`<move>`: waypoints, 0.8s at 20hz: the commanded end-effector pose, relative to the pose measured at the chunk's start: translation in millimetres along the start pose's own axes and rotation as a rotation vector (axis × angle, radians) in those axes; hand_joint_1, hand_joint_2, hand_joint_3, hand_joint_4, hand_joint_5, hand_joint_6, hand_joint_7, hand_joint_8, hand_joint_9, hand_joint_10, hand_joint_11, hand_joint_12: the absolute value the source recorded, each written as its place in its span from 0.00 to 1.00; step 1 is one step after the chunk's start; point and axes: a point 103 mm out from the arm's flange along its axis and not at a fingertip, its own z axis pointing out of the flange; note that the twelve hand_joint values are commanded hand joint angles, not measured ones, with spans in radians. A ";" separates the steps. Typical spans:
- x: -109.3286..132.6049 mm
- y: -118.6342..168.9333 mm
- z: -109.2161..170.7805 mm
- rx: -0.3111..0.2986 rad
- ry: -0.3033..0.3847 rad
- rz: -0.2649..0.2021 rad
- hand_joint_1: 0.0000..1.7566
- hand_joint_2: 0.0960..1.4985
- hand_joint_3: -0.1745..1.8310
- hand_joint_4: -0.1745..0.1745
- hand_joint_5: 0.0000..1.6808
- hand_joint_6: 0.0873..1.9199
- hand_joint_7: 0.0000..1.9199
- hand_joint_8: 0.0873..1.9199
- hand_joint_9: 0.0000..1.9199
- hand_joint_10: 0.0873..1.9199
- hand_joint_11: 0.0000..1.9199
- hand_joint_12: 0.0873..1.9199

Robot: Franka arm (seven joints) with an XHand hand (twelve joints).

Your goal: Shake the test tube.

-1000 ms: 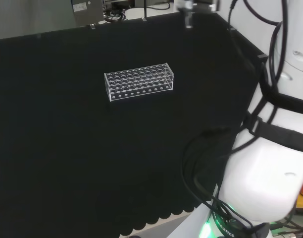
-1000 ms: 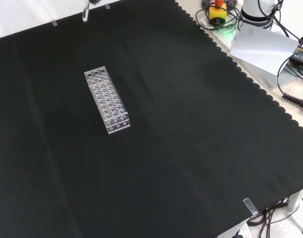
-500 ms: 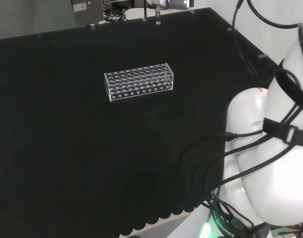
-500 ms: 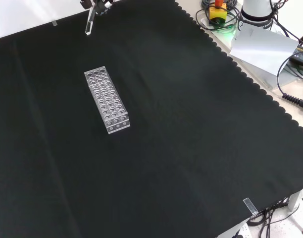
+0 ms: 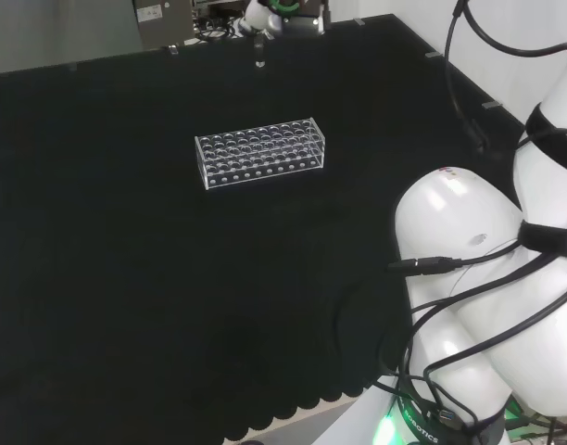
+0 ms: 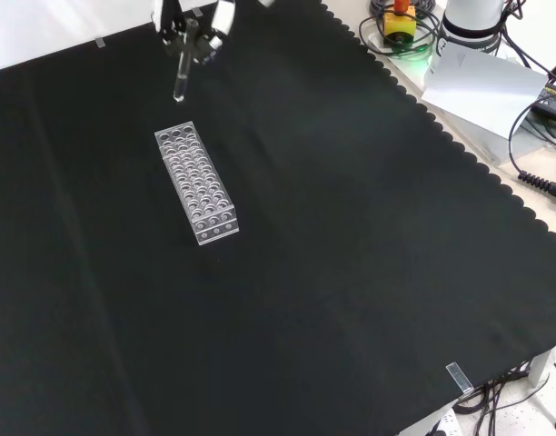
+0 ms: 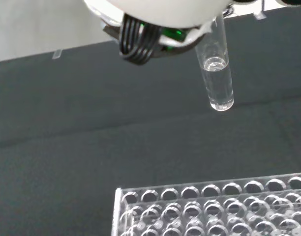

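A clear test tube (image 6: pixel 181 77) hangs upright above the black cloth, its top held in the black and white hand (image 6: pixel 193 27). The hand is shut on it, with the tube's round end pointing down. In the head view the hand (image 5: pixel 276 13) sits at the top edge, with the tube (image 5: pixel 258 57) below it, beyond the clear plastic rack (image 5: pixel 260 153). The wrist view shows a little clear liquid in the bottom of the tube (image 7: pixel 217 78), under the blurred hand (image 7: pixel 160 19) and above the rack (image 7: pixel 214 206). The rack (image 6: pixel 196 182) stands apart from the tube.
The arm's white links (image 5: pixel 487 278) fill the right of the head view. A yellow box with a red button (image 6: pixel 401 18) and a grey sheet (image 6: pixel 482 86) lie off the cloth's scalloped edge at the front view's top right.
The hand with the tube has moved left along the far edge in the head view. In the front view it has come down closer to the rack's far end. The arm's links have swung.
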 end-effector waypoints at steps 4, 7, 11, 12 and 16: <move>-163.0 -9.9 4.4 0.013 -0.077 0.307 0.69 0.44 0.39 0.00 0.74 0.33 0.86 0.27 0.81 0.26 0.66 0.41; -187.6 -17.4 1.6 0.015 -0.095 0.365 0.69 0.44 0.39 0.00 0.74 0.33 0.86 0.27 0.81 0.26 0.66 0.41; -213.3 -25.0 -2.9 0.010 -0.111 0.431 0.69 0.43 0.39 0.00 0.74 0.33 0.86 0.27 0.81 0.26 0.66 0.41; -218.2 -26.2 -4.5 0.007 -0.113 0.443 0.69 0.43 0.39 0.00 0.74 0.33 0.86 0.27 0.81 0.26 0.66 0.41; -221.9 -26.2 -8.5 -0.001 -0.111 0.449 0.69 0.43 0.39 0.00 0.74 0.33 0.86 0.27 0.81 0.26 0.66 0.41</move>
